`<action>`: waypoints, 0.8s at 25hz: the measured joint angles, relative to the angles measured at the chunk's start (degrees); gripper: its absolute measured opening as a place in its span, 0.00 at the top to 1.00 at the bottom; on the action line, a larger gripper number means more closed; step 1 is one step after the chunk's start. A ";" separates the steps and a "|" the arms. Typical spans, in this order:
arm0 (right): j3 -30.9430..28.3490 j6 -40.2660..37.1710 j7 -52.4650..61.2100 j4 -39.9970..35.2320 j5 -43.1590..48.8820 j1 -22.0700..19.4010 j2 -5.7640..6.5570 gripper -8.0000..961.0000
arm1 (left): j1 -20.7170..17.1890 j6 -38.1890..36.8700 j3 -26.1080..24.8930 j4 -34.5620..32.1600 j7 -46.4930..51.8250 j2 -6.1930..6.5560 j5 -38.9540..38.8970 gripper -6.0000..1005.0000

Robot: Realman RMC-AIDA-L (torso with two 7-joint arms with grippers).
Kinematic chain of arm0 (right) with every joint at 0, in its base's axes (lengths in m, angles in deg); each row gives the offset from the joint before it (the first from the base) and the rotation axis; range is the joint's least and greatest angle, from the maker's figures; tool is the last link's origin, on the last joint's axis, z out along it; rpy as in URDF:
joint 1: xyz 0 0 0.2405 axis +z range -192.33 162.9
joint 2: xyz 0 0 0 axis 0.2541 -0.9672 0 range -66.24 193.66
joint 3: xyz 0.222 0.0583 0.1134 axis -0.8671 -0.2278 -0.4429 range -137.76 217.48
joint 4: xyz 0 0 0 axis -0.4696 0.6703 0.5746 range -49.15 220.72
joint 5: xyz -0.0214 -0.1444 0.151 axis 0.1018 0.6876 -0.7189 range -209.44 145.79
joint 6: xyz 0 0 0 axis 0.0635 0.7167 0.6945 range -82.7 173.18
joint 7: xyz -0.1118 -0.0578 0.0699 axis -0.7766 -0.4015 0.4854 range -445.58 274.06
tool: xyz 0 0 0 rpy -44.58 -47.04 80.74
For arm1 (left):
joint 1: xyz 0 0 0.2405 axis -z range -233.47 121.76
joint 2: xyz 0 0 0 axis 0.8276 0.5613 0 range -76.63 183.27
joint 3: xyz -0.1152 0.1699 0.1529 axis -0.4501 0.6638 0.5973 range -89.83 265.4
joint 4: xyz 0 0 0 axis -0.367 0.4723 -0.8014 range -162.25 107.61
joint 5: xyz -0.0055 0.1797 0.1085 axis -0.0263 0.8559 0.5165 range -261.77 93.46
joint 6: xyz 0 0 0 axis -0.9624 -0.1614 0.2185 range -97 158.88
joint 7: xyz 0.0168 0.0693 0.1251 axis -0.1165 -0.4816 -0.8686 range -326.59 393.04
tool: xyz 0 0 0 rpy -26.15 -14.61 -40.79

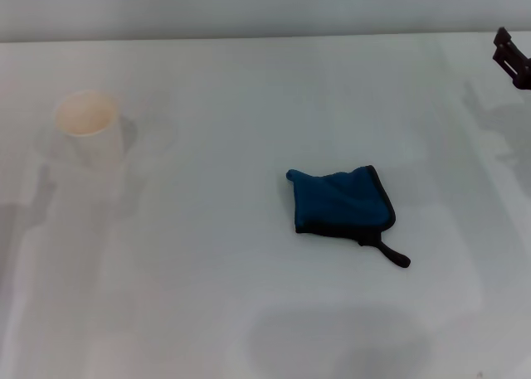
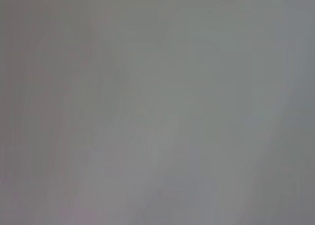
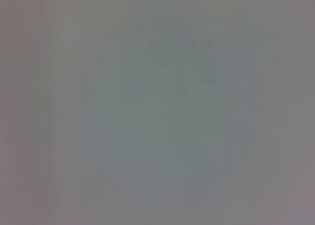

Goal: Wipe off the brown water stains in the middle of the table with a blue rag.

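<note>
Nearest the camera lies bare white surface (image 1: 166, 313), crossed by a soft shadow. Beyond it, near the middle, a blue rag (image 1: 340, 201) lies folded and flat, its dark edging ending in a loop that trails toward the viewer.

No brown stain can be made out anywhere on the surface. This fits either a patch already wiped clean or a stain now hidden under the cloth; the two cannot be told apart.

Right gripper (image 1: 512, 57) shows only as a dark piece at the far right edge, raised and well apart from the rag, which lies nearer the viewer and toward the middle from it. Whether its jaws are spread or pressed together cannot be told. The left gripper is out of sight, and both wrist views show only blank grey.

Should wiping be called for, a good grasp would probably take the thick folded body of the cloth, not the thin loop, and press it flat while sweeping.

Pale paper cup (image 1: 85, 126) stands upright far across from the right gripper, well clear of the rag. It looks light and easily tipped, though nothing lies between rag and gripper.
</note>
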 joint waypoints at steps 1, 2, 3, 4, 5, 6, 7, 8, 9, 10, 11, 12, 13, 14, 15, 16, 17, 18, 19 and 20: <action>0.05 0.00 0.00 -0.04 -0.01 -0.25 0.00 0.12 | -0.04 0.16 0.06 -0.14 0.08 -0.02 0.05 0.12; 0.07 -0.01 -0.02 -0.19 -0.02 -0.56 0.00 0.12 | -0.11 0.39 0.13 -0.35 0.14 -0.06 0.11 0.12; 0.08 -0.05 -0.02 -0.32 -0.04 -0.90 0.00 0.12 | -0.22 0.55 0.19 -0.50 0.16 -0.12 0.19 0.12; 0.08 -0.19 -0.02 -0.47 -0.06 -1.17 0.01 0.12 | -0.39 0.67 0.23 -0.57 0.11 -0.19 0.24 0.12; 0.09 -0.54 -0.03 -0.56 -0.06 -1.56 0.05 0.12 | -0.50 0.74 0.23 -0.59 0.03 -0.23 0.27 0.12; 0.11 -0.95 -0.02 -0.66 -0.06 -1.96 0.09 0.12 | -0.67 0.89 0.24 -0.60 -0.13 -0.29 0.27 0.12; 0.17 -1.53 0.01 -0.79 -0.05 -2.45 0.15 0.12 | -0.69 1.33 0.23 -0.60 -0.18 -0.28 0.27 0.12; 0.23 -2.00 0.04 -0.91 -0.01 -2.87 0.16 0.12 | -0.67 1.84 0.32 -0.60 -0.19 -0.22 0.38 0.12; 0.27 -2.59 0.09 -1.02 0.07 -3.28 0.16 0.12 | -0.56 2.39 0.46 -0.58 -0.20 -0.13 0.71 0.12; 0.36 -2.92 0.05 -1.01 0.18 -3.52 0.14 0.12 | -0.54 2.74 0.66 -0.46 -0.30 -0.07 1.44 0.12; 0.46 -3.10 -0.07 -0.87 0.29 -3.70 0.12 0.12 | -0.55 2.88 0.79 -0.31 -0.57 -0.02 2.13 0.12; 0.51 -3.04 -0.19 -0.71 0.36 -3.79 0.09 0.12 | -0.59 2.90 0.87 -0.24 -0.81 -0.04 2.52 0.12; 0.53 -2.82 -0.27 -0.53 0.37 -3.83 0.06 0.12 | -0.72 2.92 0.89 -0.22 -1.20 -0.08 2.95 0.12; 0.55 -2.61 -0.31 -0.33 0.36 -3.90 0.04 0.12 | -0.80 2.95 0.89 -0.30 -1.42 -0.11 3.07 0.12; 0.52 -2.46 -0.31 -0.17 0.30 -4.02 0.04 0.12 | -0.86 2.99 0.89 -0.41 -1.45 -0.15 3.10 0.12; 0.47 -2.48 -0.31 -0.01 0.22 -4.16 0.03 0.12 | -0.91 3.03 0.88 -0.56 -1.46 -0.22 3.16 0.12; 0.43 -2.56 -0.30 0.12 0.15 -4.30 0.03 0.12 | -0.99 3.05 0.88 -0.77 -1.46 -0.25 3.25 0.12; 0.44 -2.70 -0.30 0.18 0.15 -4.48 0.02 0.12 | -1.02 3.13 0.87 -1.05 -1.46 -0.28 3.29 0.12; 0.48 -2.84 -0.28 0.21 0.15 -4.66 0.01 0.12 | -1.02 3.31 0.87 -1.47 -1.47 -0.29 3.33 0.12; 0.53 -2.85 -0.26 0.22 0.15 -4.82 0.01 0.12 | -0.98 3.57 0.87 -1.78 -1.47 -0.28 3.34 0.12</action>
